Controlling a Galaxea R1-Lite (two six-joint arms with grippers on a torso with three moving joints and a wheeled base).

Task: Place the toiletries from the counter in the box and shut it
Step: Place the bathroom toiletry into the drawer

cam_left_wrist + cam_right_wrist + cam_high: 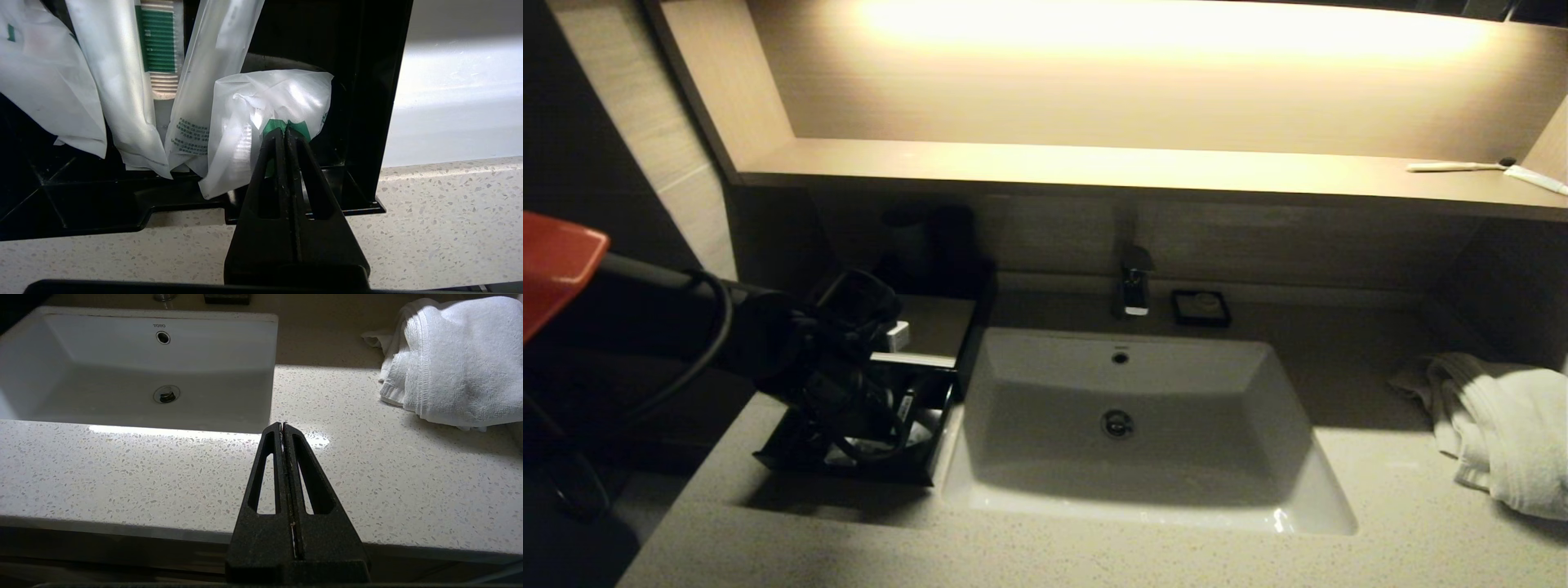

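1. The left gripper [284, 132] is the working one. It reaches over the open slide-out drawer [359, 122] of the black box [931, 327], left of the sink [1127, 425].
2. Its fingers are pressed together, pinching the green-marked edge of a crumpled white sachet [269, 106].
3. The sachet lies straight ahead of the fingertips, already inside the drawer, against its wall nearest the sink.
4. Other toiletries [118, 94] lie beside it in the drawer, long axes running in line with the gripper's reach.
5. The right gripper [283, 426], fingers closed on nothing, is parked over the counter [163, 465] in front of the sink, well away from the box.
6. Judgement: letting go comes next, then pushing the drawer shut; the left arm is nearer.
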